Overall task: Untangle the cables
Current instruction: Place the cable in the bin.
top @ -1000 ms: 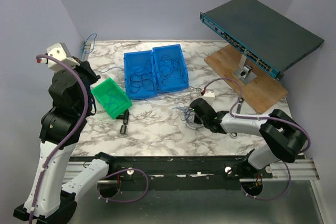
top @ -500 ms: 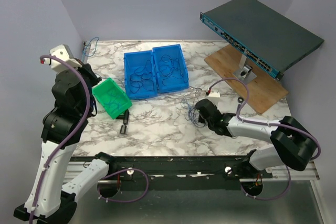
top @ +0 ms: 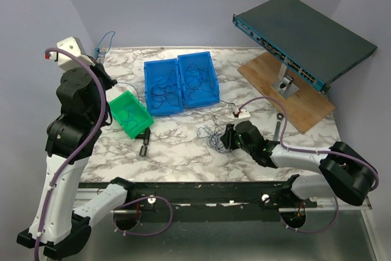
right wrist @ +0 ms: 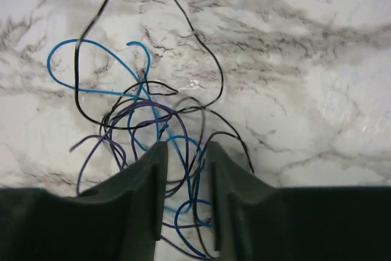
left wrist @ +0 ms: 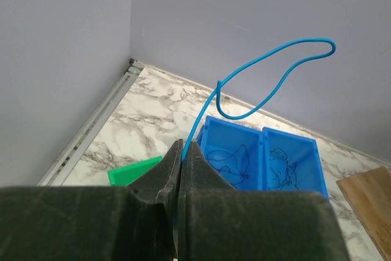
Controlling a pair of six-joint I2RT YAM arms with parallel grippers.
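On marble desk [top: 183,151], top view: spotting cable tangle [top: 211,134] touching right claw [top: 227,137] tips, well apart from left arm. Left wrist: seeing left claw [left wrist: 181,151] clenched on blue cable [left wrist: 269,74], looping upward. Right wrist: seeing jaws slightly parted, straddling strands, gripping nothing; judging tangle's bulk lying straight ahead.

Lilac walls [top: 183,4] enclose a white marble-patterned table [top: 183,148].
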